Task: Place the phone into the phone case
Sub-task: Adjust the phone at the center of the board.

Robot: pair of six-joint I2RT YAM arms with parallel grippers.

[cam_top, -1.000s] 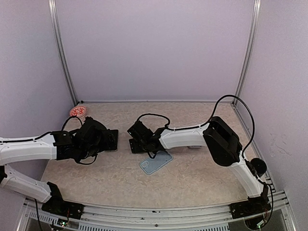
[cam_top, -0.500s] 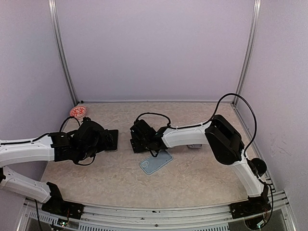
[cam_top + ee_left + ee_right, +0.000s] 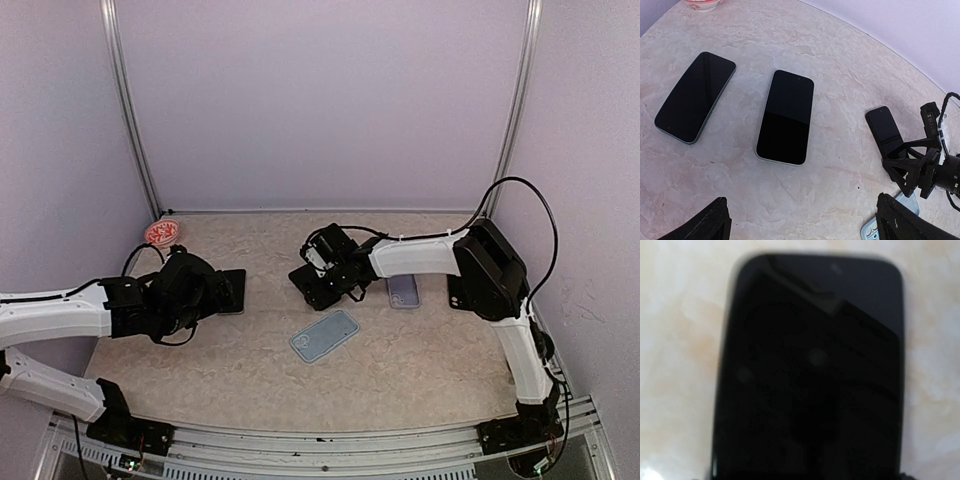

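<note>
Top external view: the light-blue phone case [image 3: 325,335] is seen lying flat and unfilled on the marbled counter [image 3: 420,380]. The right tool [image 3: 318,286] is reached across just behind it, and the left tool [image 3: 220,290] is held raised at the left. A grey-blue slab [image 3: 403,290], phone or case, is seen beside the right arm. A red-and-white dish [image 3: 165,232] is set at the far left corner.

Left wrist view: the left tool is shown spread wide and released, with nothing between its fingers. A black phone [image 3: 695,97] and a second black phone [image 3: 785,117] are laid side by side. A smaller black phone [image 3: 883,129] is seen flat on the counter, its near end at the right tool.

Right wrist view: a blurred glass face fills the frame and no fingers are shown, so whether the right tool is clenched or released cannot be told.

The smaller phone is judged stiff, slick-faced and scratch-prone, best taken across its long edges. The case is judged light and pliable, likely to skid unless pinned.
</note>
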